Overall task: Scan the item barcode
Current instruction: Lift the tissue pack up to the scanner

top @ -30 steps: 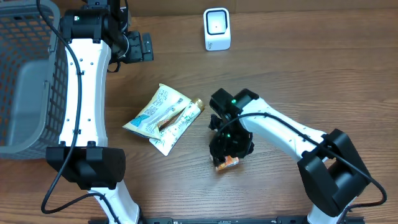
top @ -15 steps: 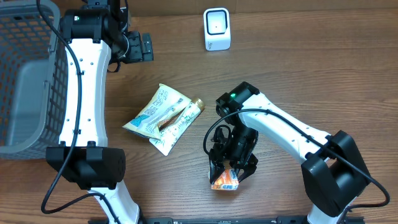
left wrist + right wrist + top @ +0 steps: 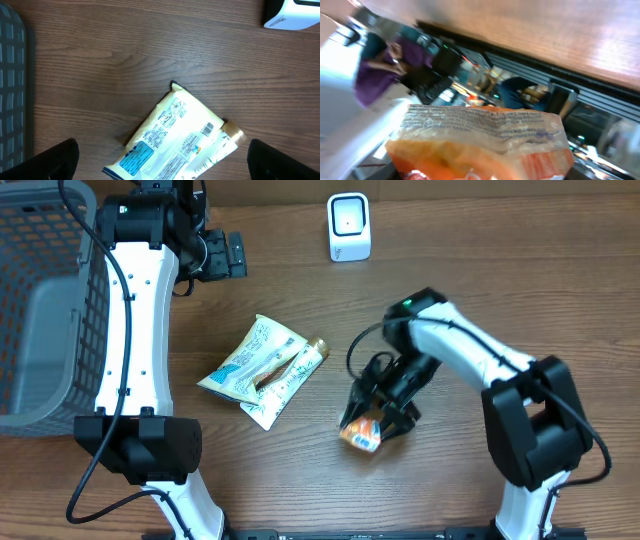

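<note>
Orange packet (image 3: 362, 432): one, pinched in right claw (image 3: 385, 408), now farther from the counter's (image 3: 500, 300) near edge.
Left claw (image 3: 228, 255): spread wide, empty.
Scanner (image 3: 349, 226): one.

I work at a mock shop checkout in what looks like a robotics lab. My wood-grain worktop (image 3: 480, 290) carries a white barcode scanner (image 3: 349, 227), a grey plastic basket (image 3: 40, 300), a pouch and a capped tube. Behind it are blurred equipment (image 3: 470, 75) and a person in purple (image 3: 377, 65).
</note>
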Controlling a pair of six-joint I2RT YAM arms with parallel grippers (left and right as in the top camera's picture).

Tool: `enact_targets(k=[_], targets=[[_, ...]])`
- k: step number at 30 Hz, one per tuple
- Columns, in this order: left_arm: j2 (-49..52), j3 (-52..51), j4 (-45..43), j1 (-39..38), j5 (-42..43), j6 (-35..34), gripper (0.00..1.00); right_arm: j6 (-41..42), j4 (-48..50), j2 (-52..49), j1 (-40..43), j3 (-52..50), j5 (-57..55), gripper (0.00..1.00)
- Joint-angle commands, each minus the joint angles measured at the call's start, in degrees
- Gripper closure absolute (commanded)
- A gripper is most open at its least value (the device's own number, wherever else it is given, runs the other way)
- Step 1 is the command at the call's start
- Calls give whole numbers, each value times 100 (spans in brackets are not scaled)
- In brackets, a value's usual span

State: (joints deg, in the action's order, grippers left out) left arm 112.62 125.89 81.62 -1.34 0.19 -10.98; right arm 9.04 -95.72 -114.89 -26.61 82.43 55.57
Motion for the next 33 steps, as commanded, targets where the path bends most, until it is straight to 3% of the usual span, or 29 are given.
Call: enact_targets(k=[1, 15, 21, 33], targets=[[-50, -26, -13, 57, -57, -105, 0, -24, 83, -151, 372, 363, 262, 39], [-50, -26, -85, 57, -57, -105, 0, 166, 699, -164, 538, 590, 533, 39], [-50, -26, -87, 57, -57, -105, 0, 170, 3185, -164, 509, 614, -15, 48], [-50, -26, -118, 57, -59, -188, 0, 79, 7287, -190, 267, 710, -4509, 48]])
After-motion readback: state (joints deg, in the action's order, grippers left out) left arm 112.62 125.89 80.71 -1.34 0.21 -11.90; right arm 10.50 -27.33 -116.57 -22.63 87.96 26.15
